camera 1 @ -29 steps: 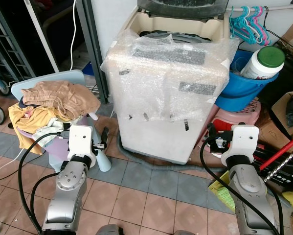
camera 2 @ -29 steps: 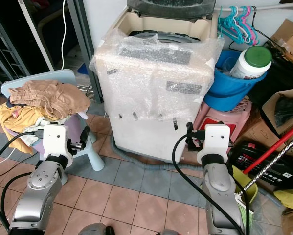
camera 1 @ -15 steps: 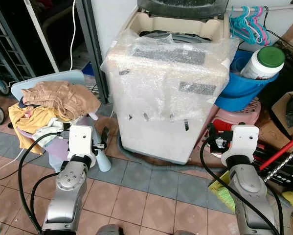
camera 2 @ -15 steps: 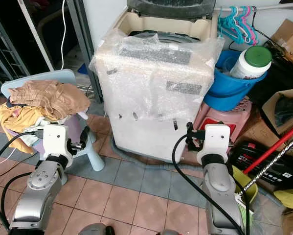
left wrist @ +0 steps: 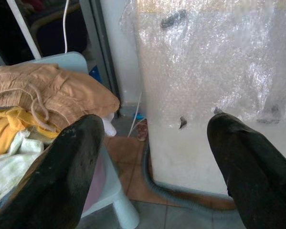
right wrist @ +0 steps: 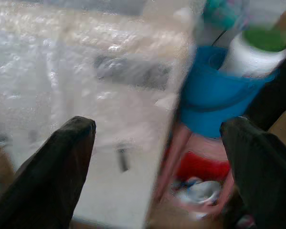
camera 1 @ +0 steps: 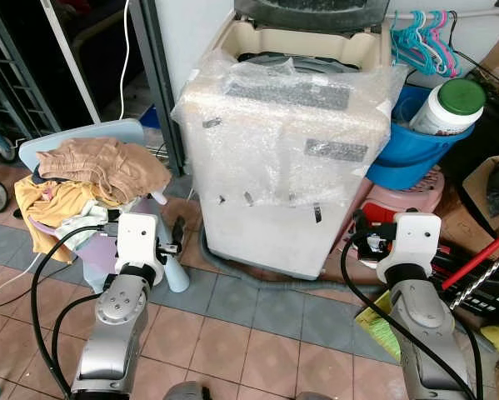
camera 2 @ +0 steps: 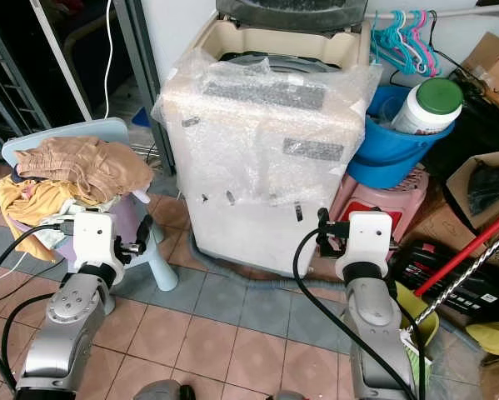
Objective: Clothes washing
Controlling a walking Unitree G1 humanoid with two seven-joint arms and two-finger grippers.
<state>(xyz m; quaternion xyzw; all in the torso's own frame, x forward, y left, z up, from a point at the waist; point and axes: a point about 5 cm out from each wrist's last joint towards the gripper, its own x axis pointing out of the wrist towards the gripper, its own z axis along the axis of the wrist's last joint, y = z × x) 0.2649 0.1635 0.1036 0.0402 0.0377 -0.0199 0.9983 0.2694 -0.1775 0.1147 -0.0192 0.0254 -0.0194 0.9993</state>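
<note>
A top-loading washing machine, wrapped in bubble wrap with its lid raised, stands against the wall directly ahead of the robot. To its left a pile of clothes, tan on top with yellow and pale green beneath, sits heaped in a purple basket on a small light-blue chair. To the machine's right a blue bucket rests on a pink stool and carries a white jar with a green lid; teal and pink hangers hang above it.

The head views show both arms raised low in front of the machine. The left gripper is seen more closely from its wrist camera, fingers spread wide and empty, with the clothes pile just beside one finger and the machine's lower front and a grey drain hose between them. The right gripper, in a blurred wrist view, is likewise spread wide and holds nothing, facing the machine's front corner and the bucket.
</note>
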